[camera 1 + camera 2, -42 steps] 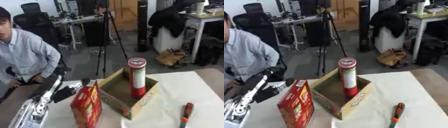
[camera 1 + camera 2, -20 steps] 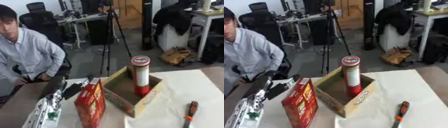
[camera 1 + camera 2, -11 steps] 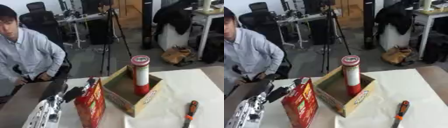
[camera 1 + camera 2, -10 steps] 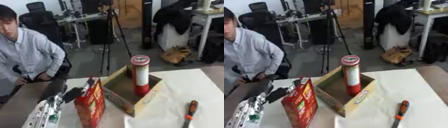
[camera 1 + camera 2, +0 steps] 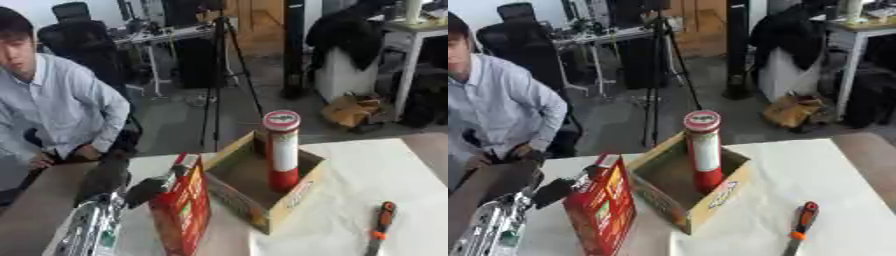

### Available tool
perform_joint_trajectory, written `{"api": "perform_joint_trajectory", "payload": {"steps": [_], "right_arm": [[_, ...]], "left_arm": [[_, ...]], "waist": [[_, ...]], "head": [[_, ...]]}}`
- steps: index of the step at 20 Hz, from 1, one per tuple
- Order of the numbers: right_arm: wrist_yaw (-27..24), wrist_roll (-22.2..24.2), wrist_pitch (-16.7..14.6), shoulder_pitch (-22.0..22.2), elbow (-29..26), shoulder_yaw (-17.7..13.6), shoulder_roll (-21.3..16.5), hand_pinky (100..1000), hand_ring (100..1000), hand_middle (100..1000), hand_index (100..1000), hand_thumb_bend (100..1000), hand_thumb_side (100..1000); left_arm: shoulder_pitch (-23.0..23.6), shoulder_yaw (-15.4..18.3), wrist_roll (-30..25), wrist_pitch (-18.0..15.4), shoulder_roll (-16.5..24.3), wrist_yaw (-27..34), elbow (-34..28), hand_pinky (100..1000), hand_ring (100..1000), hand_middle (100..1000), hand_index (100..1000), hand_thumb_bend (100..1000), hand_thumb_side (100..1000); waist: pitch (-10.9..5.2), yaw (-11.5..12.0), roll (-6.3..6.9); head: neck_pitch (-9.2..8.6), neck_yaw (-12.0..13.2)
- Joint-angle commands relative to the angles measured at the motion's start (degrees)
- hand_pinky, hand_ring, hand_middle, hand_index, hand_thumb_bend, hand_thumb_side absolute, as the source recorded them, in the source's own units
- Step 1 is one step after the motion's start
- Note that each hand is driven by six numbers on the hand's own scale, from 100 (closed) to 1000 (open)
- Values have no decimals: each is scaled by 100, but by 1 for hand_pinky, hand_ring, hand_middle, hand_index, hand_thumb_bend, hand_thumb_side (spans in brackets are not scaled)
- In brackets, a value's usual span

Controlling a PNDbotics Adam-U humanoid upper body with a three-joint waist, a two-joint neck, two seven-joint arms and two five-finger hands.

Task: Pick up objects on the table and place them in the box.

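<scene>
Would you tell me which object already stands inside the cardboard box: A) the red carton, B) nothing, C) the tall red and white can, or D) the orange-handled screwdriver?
C: the tall red and white can stands upright inside the cardboard box.

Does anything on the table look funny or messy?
Nothing is spilled or broken. The tall red can stands upright in the cardboard box, sticking out well above its rim. The screwdriver lies on the cloth outside the box.

A grey floor (image 5: 188, 117) holds a black tripod (image 5: 226, 75) and office chairs (image 5: 80, 42). Desks (image 5: 614, 37) stand behind.
</scene>
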Motion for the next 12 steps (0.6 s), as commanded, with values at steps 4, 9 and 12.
{"api": "perform_joint_trajectory", "payload": {"steps": [4, 9, 12], "right_arm": [[-13, -28, 21, -55, -65, -35, -88, 897, 918, 904, 837, 100, 1000], [-10, -26, 27, -54, -65, -23, -79, 897, 918, 904, 836, 100, 1000], [-11, -25, 25, -61, -65, -19, -70, 898, 918, 904, 836, 100, 1000]], "left_arm": [[-51, -19, -567, -283, -78, -456, -284, 1000, 1000, 1000, 1000, 837, 1000], [-20, -29, -988, -395, -125, -606, -519, 1000, 1000, 1000, 1000, 818, 1000], [3, -24, -1147, -423, -146, -742, -572, 1000, 1000, 1000, 1000, 821, 1000]], "waist": [[-55, -6, -51], [-51, -11, -39], [-45, -21, -37]], "head": [[22, 28], [31, 30], [24, 35]]}}
